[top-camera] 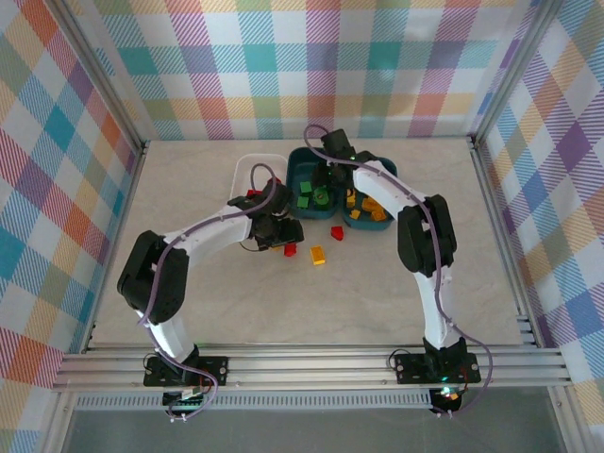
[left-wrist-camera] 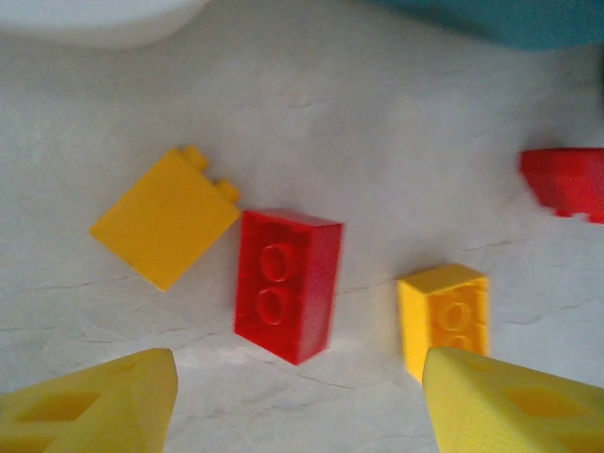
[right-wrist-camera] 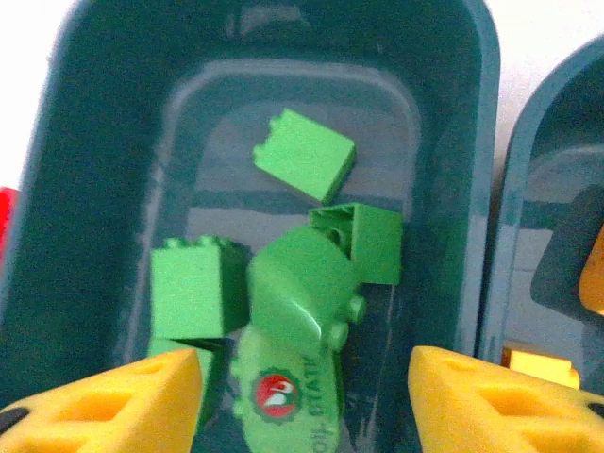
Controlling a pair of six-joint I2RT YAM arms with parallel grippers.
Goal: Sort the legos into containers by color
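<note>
Left tool (left-wrist-camera: 300,377): spread wide and holding nothing. You have it low over the counter (left-wrist-camera: 396,142), just on the near side of the tubs.
Red brick (left-wrist-camera: 288,283): flat on the counter, hollow underside up, loose between the lines of your left fingers (left-wrist-camera: 104,406). Its long axis runs away from the tool toward the tubs, tipped slightly, so it lies across the line between the fingers.
Yellow brick, left (left-wrist-camera: 165,217): just beside the red brick's far left corner. It lies on its side with a smooth face up and its studs pointing far and right.
Yellow brick, right (left-wrist-camera: 444,316): hollow underside up, long axis running much like the red brick's, and its near end is hidden behind your right-hand finger.
Second red brick (top-camera: 337,232): loose on the counter, just near the gap between the two teal tubs.
Right tool (right-wrist-camera: 304,363): wide too, nothing gripped, poised above the middle teal tub (right-wrist-camera: 477,142).
Green bricks (right-wrist-camera: 304,156): several lie jumbled in that tub, facing different ways. A rounded green piece (right-wrist-camera: 293,293) with a round printed badge points its long axis toward the tool.
White tub (top-camera: 247,170): farthest left of the three, with red showing inside.
Right teal tub (top-camera: 385,170): holds yellow-orange bricks.
</note>
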